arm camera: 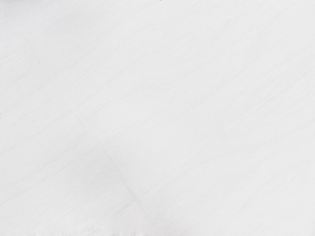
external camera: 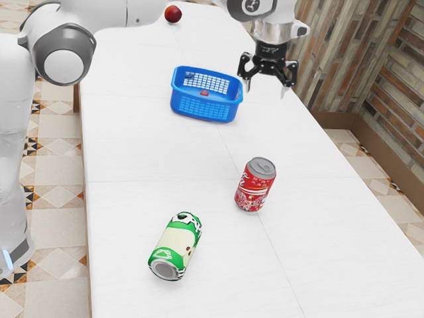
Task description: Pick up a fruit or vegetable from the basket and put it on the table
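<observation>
My gripper (external camera: 265,91) hangs above the white table in the exterior view, its two fingers apart and nothing between them. Toward the exterior view's left from it stands the blue basket (external camera: 204,109), upright. Inside the basket lies a small red thing (external camera: 205,93), partly hidden by the basket's wall, with a dark item (external camera: 190,75) near the back corner; what kind each is, I cannot tell. A round dark-red fruit (external camera: 173,14) rests on the table at the far end. Under my hand, the wrist view has the bare white table (arm camera: 172,108).
A red soda can (external camera: 255,185) stands upright nearer the exterior camera than the basket. Beyond it toward the exterior view's lower left, a green and white can (external camera: 176,246) lies on its side. A brick wall (external camera: 391,79) runs along the exterior view's right.
</observation>
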You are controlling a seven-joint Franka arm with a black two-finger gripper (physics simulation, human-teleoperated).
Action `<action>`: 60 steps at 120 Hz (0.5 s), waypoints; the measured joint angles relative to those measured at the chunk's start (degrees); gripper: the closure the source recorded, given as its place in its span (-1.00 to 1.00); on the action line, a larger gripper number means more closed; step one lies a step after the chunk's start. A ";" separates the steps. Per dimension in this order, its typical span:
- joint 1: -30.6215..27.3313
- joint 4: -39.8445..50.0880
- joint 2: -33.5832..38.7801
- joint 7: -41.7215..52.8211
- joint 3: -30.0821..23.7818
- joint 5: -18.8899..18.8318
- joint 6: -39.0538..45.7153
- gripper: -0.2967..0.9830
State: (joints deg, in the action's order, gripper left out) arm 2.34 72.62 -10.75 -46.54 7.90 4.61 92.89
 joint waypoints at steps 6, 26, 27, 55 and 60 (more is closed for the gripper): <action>0.13 -0.10 0.02 -7.25 0.06 0.18 0.26 -0.54; -0.09 -0.08 0.84 -22.09 0.49 0.41 0.23 -0.54; -0.05 -0.05 1.11 -22.09 0.54 0.40 0.22 -0.54; -2.32 1.46 3.67 -5.33 14.01 -0.04 -5.04 -0.54; -4.21 1.36 2.32 -0.76 14.89 -0.06 -5.82 -0.54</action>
State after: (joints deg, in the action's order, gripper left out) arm -1.87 73.98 -8.43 -47.30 22.79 4.55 87.07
